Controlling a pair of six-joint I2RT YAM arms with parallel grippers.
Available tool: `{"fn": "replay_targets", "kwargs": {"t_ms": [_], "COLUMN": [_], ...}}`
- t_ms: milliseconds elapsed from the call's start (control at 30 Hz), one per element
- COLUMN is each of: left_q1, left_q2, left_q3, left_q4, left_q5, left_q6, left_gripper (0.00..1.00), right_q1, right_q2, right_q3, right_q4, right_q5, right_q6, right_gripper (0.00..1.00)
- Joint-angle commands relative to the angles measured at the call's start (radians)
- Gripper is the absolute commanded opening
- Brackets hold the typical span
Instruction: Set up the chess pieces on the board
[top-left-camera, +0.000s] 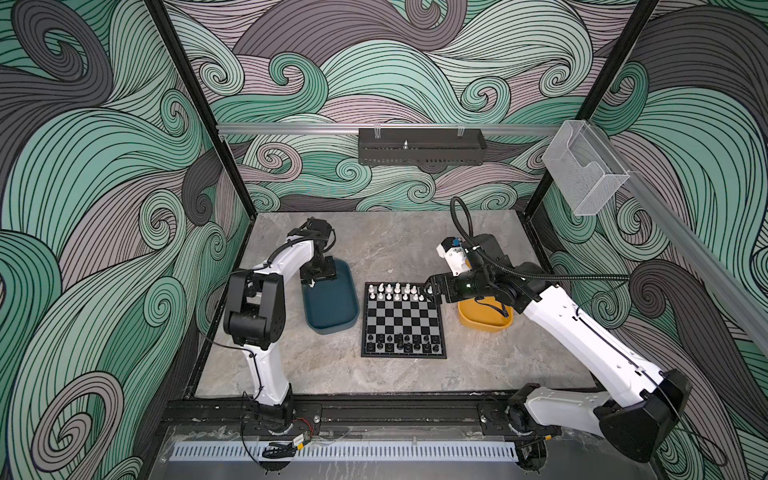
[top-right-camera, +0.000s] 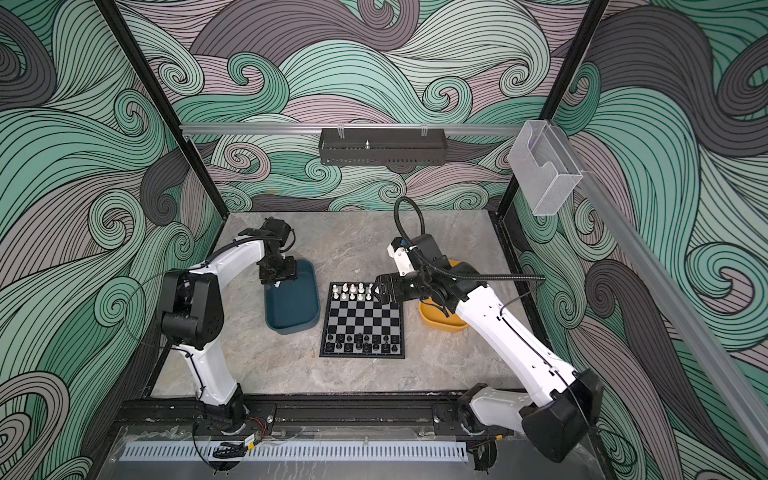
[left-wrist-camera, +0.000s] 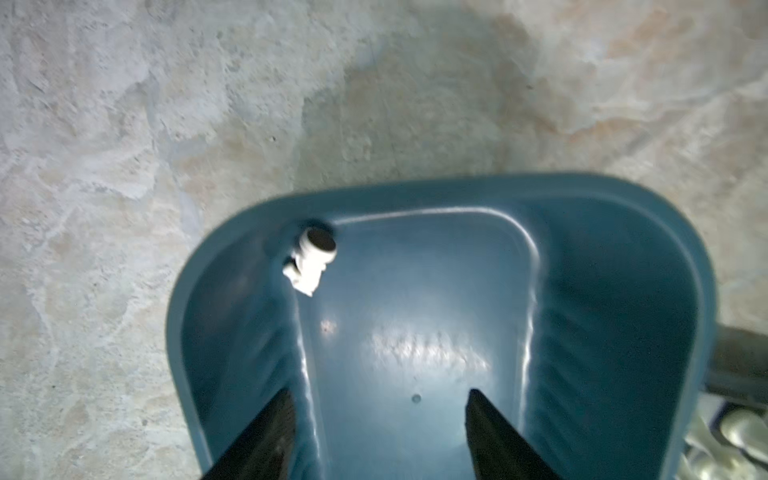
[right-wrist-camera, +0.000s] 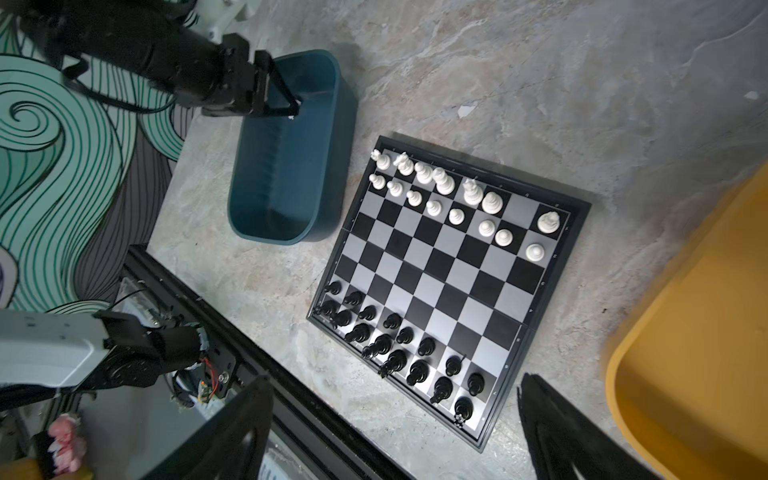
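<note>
Now left claw (left-wrist-camera: 379, 394) spread near white piece (left-wrist-camera: 309, 266) lying in teal tray (left-wrist-camera: 615, 291).

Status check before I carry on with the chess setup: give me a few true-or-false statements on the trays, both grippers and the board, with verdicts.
1. A white piece lies on its side in the teal tray. True.
2. The left gripper is shut on that piece. False: it is open, and the piece lies beyond its fingertips, untouched.
3. The white back row on the board has one empty square. True: it is next to the corner piece on the side of the yellow tray.
4. The right gripper holds a black piece. False: it is open and empty.
5. The black pieces fill only one row. False: they fill two rows.
</note>
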Motion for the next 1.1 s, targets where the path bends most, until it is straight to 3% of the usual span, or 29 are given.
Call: {"fn": "replay_targets", "kwargs": {"t_ms": [0, 467, 700, 833, 1067], "left_q1": [0.010, 0.046, 0.054, 0.055, 0.057], "left_q2": [0.072, 0.217, 0.228, 0.224, 0.222], "left_q3": [0.065, 0.108, 0.095, 0.085, 0.071], "left_q4": [-0.028, 0.061, 0.082, 0.065, 0.049], "left_q5": [-0.102, -0.104, -0.012, -0.055, -0.091], "left_q6": [0.044, -0.005, -0.048, -0.089, -0.105], "left_gripper": [0.59, 0.54, 0.43, 0.33, 0.30], "right_q1": [-0.007, -0.049, -0.054, -0.055, -0.055], "right_q2": [-0.047, -0.138, -0.136, -0.131, -0.133], "right_q3": [-0.021, -0.056, -0.062, -0.064, -0.078], "right_q4": [0.078, 0.085, 0.090, 0.099, 0.109], "right_q5": [-0.077, -0.143, -0.158, -0.174, -0.168], "right_q6": [0.016, 0.001, 0.006, 0.018, 0.029], "right_gripper": [0.93, 0.93, 0.92, 0.92, 0.91]}}
